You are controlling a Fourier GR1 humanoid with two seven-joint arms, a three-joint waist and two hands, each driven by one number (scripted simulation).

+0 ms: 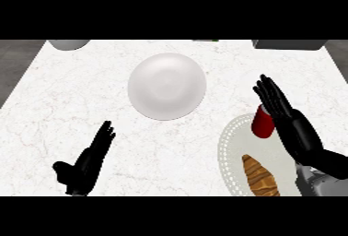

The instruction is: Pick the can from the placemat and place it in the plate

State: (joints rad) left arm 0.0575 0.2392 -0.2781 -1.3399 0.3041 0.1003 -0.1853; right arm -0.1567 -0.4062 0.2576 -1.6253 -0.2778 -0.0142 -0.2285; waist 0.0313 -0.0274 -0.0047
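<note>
A red can (261, 122) stands upright on a white lacy placemat (234, 143) at the right side of the counter. My right hand (291, 120) is just to the right of the can, fingers straight and pointing away from me, palm toward the can; I cannot tell whether it touches. A white plate (167, 85) lies in the middle of the counter, up and left of the can, with nothing on it. My left hand (87, 162) rests open at the lower left, far from both.
A croissant (260, 175) lies on the placemat's near part, below the can. A grey round object (68, 44) sits at the far left edge and a grey box (289, 44) at the far right. White marble counter (61, 106) spreads around the plate.
</note>
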